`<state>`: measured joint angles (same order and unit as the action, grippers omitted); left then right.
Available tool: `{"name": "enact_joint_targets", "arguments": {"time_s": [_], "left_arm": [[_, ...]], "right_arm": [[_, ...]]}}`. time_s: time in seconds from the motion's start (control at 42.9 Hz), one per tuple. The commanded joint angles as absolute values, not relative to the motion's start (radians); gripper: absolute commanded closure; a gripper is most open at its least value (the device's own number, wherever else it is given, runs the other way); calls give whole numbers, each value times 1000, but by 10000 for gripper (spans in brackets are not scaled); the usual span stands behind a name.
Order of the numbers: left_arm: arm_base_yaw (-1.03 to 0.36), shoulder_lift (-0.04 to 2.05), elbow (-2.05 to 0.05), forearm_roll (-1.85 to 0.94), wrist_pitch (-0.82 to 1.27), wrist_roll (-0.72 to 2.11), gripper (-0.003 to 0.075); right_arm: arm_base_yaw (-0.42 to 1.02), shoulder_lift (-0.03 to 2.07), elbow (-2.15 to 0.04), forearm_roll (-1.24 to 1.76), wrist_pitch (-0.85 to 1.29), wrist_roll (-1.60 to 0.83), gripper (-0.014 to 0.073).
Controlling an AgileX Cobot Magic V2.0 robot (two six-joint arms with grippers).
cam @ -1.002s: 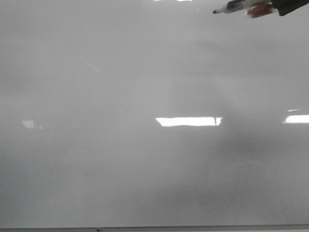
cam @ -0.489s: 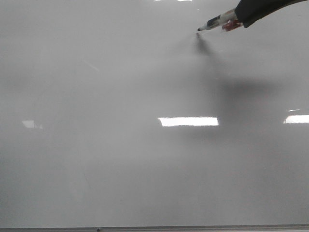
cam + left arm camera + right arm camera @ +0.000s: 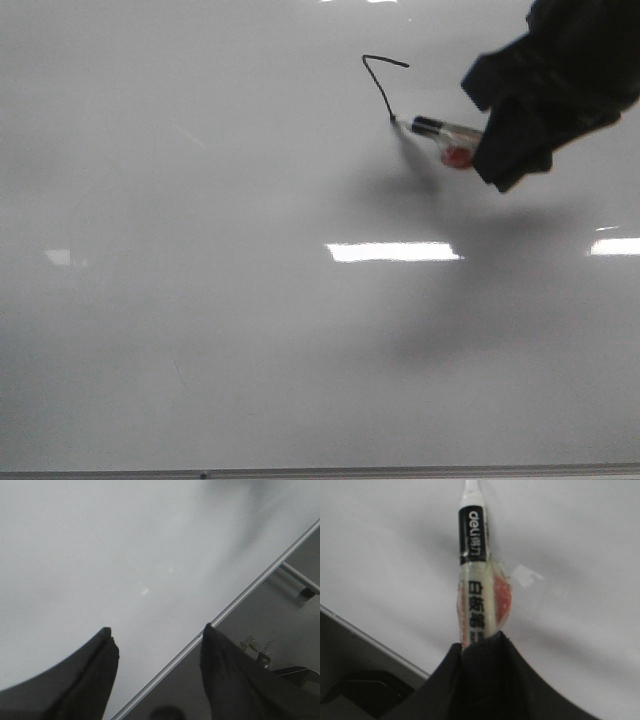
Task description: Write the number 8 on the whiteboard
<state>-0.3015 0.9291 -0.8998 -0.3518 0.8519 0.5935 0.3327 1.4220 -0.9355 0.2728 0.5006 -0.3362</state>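
Observation:
The whiteboard point(image 3: 200, 300) is a glossy pale grey board filling the front view. Near its top middle is a thin black stroke point(image 3: 380, 85): a short tail at the upper right, then a line running down. It is only part of a number 8. My right gripper point(image 3: 490, 140) is shut on a marker point(image 3: 440, 130) with a clear barrel and a red patch; its tip touches the stroke's lower end. In the right wrist view the marker point(image 3: 474, 580) sticks out from between my shut fingers point(image 3: 485, 652). My left gripper point(image 3: 156, 632) is open and empty over the board's edge.
Bright white light reflections point(image 3: 392, 251) lie across the board's middle and right. The board's thin metal bottom edge point(image 3: 320, 471) runs along the front; it also shows in the left wrist view point(image 3: 250, 585), with dark floor and a stand leg point(image 3: 300, 582) beyond it.
My right gripper has come down and toward the middle with the marker. The marker's tip has met the board and drawn the tail and a downward line.

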Motion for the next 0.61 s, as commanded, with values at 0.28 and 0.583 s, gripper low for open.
{"name": "enact_joint_targets", "arguments": {"time_s": [0.28, 0.583], "left_arm": [[-300, 920, -925, -387, 789, 583, 345], [-300, 920, -925, -388, 791, 583, 345]], "right_arm": [[357, 1405, -1004, 318, 328, -325, 653], [281, 1389, -1087, 304, 478, -364, 653]]}}
